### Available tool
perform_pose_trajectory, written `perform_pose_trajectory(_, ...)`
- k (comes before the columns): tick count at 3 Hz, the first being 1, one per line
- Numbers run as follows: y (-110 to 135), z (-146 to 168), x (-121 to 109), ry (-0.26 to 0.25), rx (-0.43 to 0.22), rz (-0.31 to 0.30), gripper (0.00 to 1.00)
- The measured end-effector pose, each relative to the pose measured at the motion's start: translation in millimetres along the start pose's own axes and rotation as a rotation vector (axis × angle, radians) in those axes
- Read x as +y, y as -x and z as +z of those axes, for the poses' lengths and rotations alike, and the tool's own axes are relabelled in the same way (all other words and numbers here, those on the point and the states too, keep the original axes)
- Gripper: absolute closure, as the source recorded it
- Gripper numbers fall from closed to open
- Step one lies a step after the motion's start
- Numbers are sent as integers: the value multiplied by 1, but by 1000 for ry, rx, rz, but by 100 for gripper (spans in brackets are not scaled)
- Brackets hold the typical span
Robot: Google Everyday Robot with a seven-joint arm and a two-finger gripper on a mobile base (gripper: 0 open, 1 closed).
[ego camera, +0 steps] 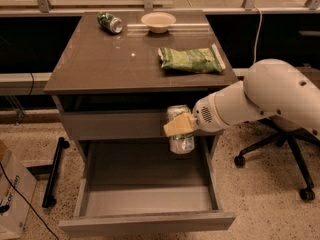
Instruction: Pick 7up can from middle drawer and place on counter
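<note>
My gripper (180, 127) is shut on the 7up can (181, 141), a pale can with a green label, held upright. It hangs in the air above the open middle drawer (145, 221), in front of the upper drawer panel and just below the counter's front edge. The drawer is pulled out and its inside shows nothing else. The counter (105, 59) is the glossy grey-brown top of the cabinet. My white arm reaches in from the right.
On the counter lie a darker green can (109, 22) on its side at the back left, a white bowl (158, 21) at the back middle and a green chip bag (191, 60) at the right. An office chair (280, 156) stands to the right. A cardboard box (12, 196) is at left.
</note>
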State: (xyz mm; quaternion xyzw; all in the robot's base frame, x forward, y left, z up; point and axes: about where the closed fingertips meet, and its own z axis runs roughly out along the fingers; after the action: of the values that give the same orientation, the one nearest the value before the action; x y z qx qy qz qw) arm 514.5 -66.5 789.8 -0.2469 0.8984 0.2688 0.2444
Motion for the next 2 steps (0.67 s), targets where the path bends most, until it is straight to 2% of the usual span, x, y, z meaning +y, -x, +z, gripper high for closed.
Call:
perform_pose_trajectory(1, 4, 1, 0, 11, -23, 0, 100)
perform_pose_trajectory(2, 29, 0, 4, 19, -105, -48, 100)
